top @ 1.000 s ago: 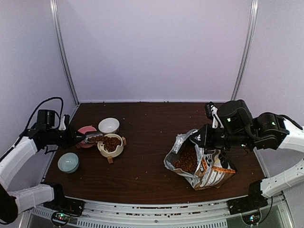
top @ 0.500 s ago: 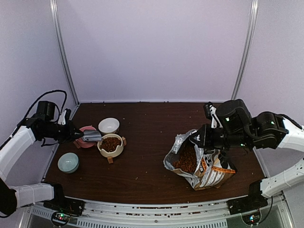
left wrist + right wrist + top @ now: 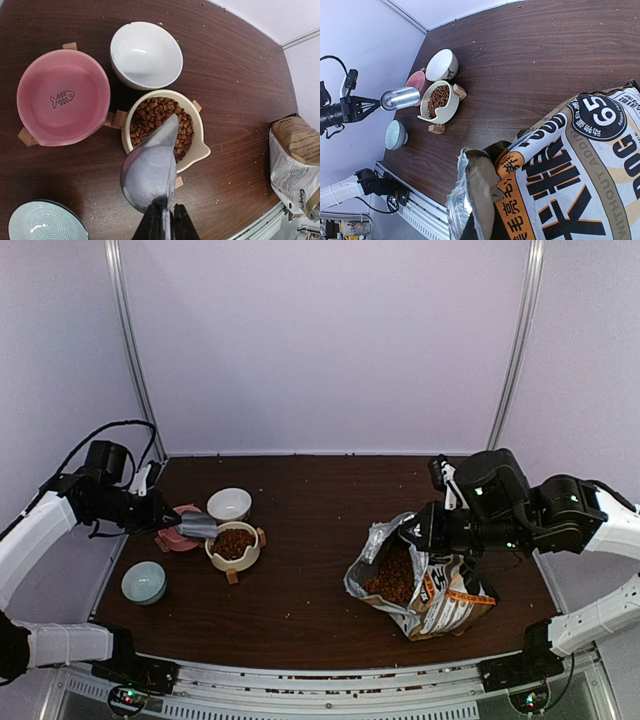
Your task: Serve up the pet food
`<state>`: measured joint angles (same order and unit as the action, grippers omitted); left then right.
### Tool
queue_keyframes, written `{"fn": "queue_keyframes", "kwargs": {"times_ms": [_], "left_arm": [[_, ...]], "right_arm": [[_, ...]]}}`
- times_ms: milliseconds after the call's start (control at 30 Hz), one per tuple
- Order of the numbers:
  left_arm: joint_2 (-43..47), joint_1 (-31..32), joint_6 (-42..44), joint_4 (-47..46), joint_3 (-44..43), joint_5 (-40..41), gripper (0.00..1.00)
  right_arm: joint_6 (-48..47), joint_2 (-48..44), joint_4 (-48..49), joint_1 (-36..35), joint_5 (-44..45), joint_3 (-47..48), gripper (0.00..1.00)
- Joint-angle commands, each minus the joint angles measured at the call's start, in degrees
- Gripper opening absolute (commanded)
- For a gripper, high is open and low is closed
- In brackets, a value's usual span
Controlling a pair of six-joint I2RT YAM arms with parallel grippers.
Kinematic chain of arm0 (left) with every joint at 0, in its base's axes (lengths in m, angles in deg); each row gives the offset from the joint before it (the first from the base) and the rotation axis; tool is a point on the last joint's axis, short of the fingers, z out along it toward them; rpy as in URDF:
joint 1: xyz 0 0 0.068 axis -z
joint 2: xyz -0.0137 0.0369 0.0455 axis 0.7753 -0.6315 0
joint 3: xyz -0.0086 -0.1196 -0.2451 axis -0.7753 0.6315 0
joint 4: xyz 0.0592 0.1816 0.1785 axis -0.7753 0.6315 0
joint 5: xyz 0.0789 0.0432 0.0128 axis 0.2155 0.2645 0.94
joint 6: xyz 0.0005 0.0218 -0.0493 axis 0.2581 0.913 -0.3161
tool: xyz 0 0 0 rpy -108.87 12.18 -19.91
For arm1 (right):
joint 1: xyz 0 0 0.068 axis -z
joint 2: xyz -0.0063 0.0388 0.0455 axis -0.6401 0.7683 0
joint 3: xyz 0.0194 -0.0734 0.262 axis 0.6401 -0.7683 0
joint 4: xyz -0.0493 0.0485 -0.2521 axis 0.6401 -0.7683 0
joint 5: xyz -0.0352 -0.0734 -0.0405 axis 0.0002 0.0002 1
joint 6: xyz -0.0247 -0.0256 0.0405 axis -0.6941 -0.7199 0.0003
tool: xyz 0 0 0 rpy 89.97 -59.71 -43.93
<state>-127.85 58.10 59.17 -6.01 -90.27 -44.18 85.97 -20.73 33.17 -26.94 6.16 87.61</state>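
Four bowls stand at the left of the dark worktop point(image 3: 300, 570), and nearest the arms' bases is a grey-green bowl point(image 3: 143, 582), well apart from the others. On the right, about as near, a brown-and-white paper bag point(image 3: 440, 598) lies slumped with its mouth open toward the left. A mass of reddish-brown pet food point(image 3: 392, 578) shows inside it. The right tool point(image 3: 418, 532) is clamped on the bag's torn upper edge, holding that edge up. Farther back on the left, a cream bowl point(image 3: 196, 150) with a spout holds more of the pellets, heaped to about its rim, and small wooden blocks sit against its sides. The left tool point(image 3: 162, 227) is closed on the handle of a silver scoop point(image 3: 150, 170), which hangs above the worktop. In the left wrist view its pointed tip lies across the cream bowl's kibble; from above, the scoop sits at that bowl's left rim. Just beside the cream bowl is a pink bowl point(image 3: 62, 110) with a fish-bone drawing. A white bowl point(image 3: 146, 54) stands farthest back, close to both.
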Motion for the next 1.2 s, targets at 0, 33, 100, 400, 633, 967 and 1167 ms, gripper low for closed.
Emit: {"fn": "queue_keyframes", "kwargs": {"times_ms": [0,33,100,400,633,967,1167], "left_arm": [[1.6,2.8,1.6,-0.7,-4.2,-0.1,0.0],[2.3,3.7,1.7,-1.1,-4.6,-0.6,0.0],[3.8,5.5,1.4,-2.6,-4.8,-2.1,0.0],[9.7,17.0,-7.1,-9.0,-5.6,-4.8,0.0],[6.8,38.8,-19.5,-21.9,-4.6,-2.0,0.0],[-0.1,52.6,-25.3,-33.8,-2.3,2.7,0.0],[-4.7,54.9,-26.7,-33.5,-0.9,5.8,0.0]], "right_arm": [[-0.7,-0.1,-1.6,0.8,2.2,1.7,0.0],[-0.8,0.0,-1.6,0.8,2.1,1.7,0.0],[-1.0,0.5,-1.4,0.8,1.8,1.9,0.0],[-1.0,2.1,-1.4,0.8,1.0,3.2,0.0],[-0.7,4.9,-0.7,0.7,-0.1,5.3,0.0],[-0.2,9.4,1.9,-0.6,-2.8,6.5,0.0],[0.0,10.9,2.8,-1.9,-2.8,7.6,0.0]]}}
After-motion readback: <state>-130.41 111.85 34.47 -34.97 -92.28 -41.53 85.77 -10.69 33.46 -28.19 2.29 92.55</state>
